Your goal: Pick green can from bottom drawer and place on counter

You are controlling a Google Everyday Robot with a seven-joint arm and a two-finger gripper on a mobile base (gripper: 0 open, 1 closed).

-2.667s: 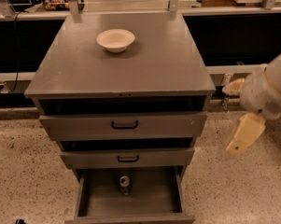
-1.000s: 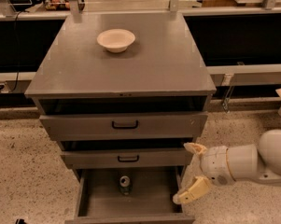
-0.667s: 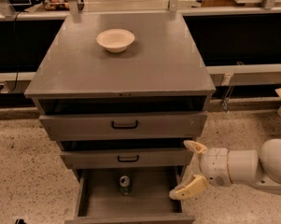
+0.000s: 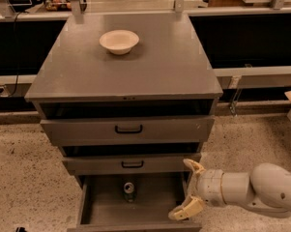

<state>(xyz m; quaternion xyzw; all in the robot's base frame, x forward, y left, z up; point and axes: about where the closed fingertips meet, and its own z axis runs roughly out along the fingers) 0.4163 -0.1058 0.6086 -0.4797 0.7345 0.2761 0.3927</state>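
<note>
The green can (image 4: 129, 191) stands upright in the open bottom drawer (image 4: 101, 211), near its back middle, silver top showing. My gripper (image 4: 185, 190) comes in from the right at the drawer's right side, its two pale fingers spread open and empty, right of the can and apart from it. The counter (image 4: 150, 66) is the broad grey top of the cabinet above.
A cream-white bowl (image 4: 119, 41) sits on the counter toward the back. Two upper drawers with black handles (image 4: 128, 129) stand slightly pulled out above the bottom drawer. Speckled floor lies on both sides of the cabinet. A railing and shelf run behind.
The arm came down from the right of the cabinet to the bottom drawer's right side and has edged left toward the can. The can and bowl have not moved.
</note>
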